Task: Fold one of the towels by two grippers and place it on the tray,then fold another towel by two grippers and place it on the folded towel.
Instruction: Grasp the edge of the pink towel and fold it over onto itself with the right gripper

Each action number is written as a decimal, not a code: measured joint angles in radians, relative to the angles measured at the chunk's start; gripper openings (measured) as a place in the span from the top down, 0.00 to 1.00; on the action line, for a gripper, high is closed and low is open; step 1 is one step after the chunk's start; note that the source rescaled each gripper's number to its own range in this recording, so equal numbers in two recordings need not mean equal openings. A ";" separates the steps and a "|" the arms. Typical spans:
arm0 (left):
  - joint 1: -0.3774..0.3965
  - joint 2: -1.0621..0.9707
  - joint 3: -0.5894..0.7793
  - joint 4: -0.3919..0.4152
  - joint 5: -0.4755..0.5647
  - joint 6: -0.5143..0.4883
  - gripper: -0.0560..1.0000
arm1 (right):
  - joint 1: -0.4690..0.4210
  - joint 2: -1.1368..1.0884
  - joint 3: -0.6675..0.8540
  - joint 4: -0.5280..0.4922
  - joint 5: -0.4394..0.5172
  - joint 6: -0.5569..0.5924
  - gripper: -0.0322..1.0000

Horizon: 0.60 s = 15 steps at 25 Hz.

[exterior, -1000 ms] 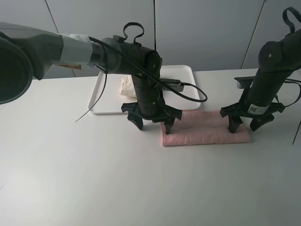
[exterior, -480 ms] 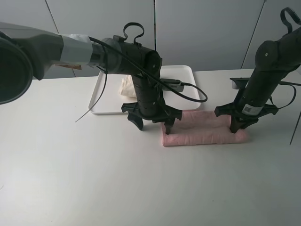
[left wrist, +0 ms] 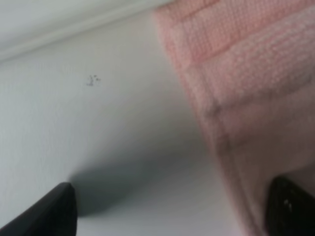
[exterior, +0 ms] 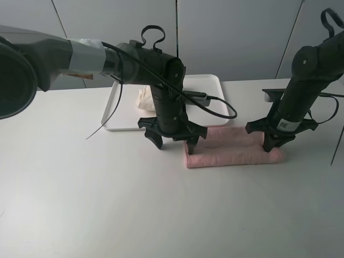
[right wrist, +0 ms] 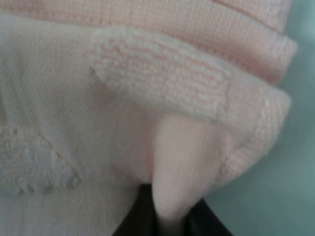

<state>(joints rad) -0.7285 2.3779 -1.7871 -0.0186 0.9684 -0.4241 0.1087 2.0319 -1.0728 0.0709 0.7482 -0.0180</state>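
Exterior high: folded pink towel (exterior: 231, 148) lies right of frame centre. Right gripper (exterior: 273, 146) fingers are pinched on its right end. Left gripper (exterior: 175, 146) fingers stand wide apart, straddling its left end. Cream towel (exterior: 145, 99) sits in tray (exterior: 215, 86), upper centre.

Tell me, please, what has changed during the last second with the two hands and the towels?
The right hand shifted slightly toward the middle and shut on the right end of the pink towel, pinching a fold. The left hand stayed open over the towel's left end. The cream towel and the tray kept their places.
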 joint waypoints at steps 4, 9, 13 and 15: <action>0.000 0.000 -0.001 -0.002 0.023 0.007 0.02 | 0.000 -0.018 0.005 -0.004 0.054 0.000 0.91; 0.000 0.000 -0.002 -0.010 0.052 0.021 0.02 | 0.000 -0.069 0.018 -0.004 0.126 0.000 0.91; -0.011 0.000 -0.002 -0.008 0.070 0.023 0.02 | 0.000 -0.134 0.018 0.022 0.136 -0.020 0.91; -0.020 0.000 -0.002 -0.002 0.072 0.025 0.02 | 0.000 -0.157 0.018 0.050 0.158 -0.048 0.91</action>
<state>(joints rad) -0.7490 2.3779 -1.7894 -0.0202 1.0402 -0.3994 0.1087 1.8745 -1.0544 0.1207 0.9064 -0.0656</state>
